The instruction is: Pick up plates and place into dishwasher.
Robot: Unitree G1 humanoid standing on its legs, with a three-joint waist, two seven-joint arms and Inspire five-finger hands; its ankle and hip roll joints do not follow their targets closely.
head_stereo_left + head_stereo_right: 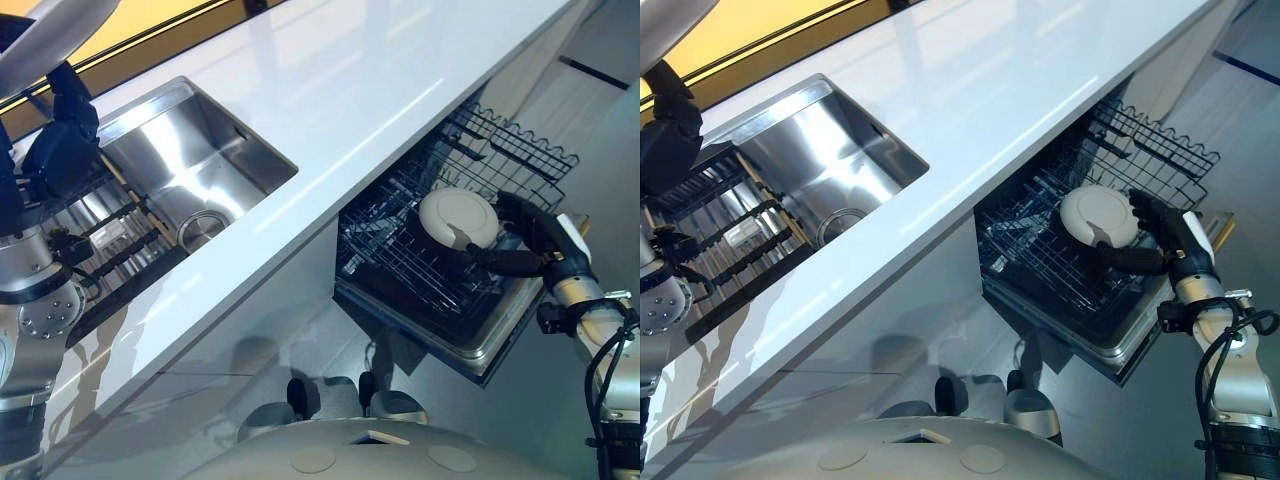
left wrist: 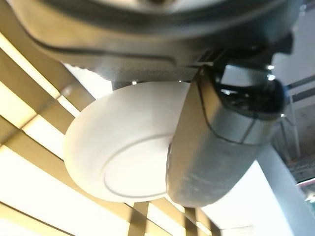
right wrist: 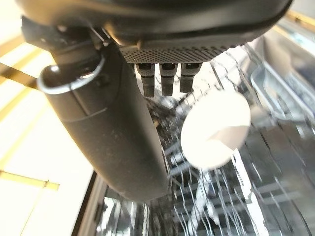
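My right hand (image 1: 532, 243) is open beside a white plate (image 1: 455, 214). The plate rests in the pulled-out wire rack (image 1: 400, 250) of the open dishwasher. In the right wrist view the same plate (image 3: 214, 131) shows just above the rack's wires. At the far left, above the counter, my left hand (image 1: 60, 145) is raised and shut on a second white plate (image 1: 48, 40). The left wrist view shows that plate's underside (image 2: 118, 152) with the thumb (image 2: 216, 147) across its rim.
A white countertop (image 1: 380, 90) runs diagonally and overhangs the dishwasher. A steel sink (image 1: 190, 165) is set into it, with a dark dish drainer (image 1: 110, 235) to its left. The dishwasher door (image 1: 495, 340) lies open below the rack. Grey floor lies in front.
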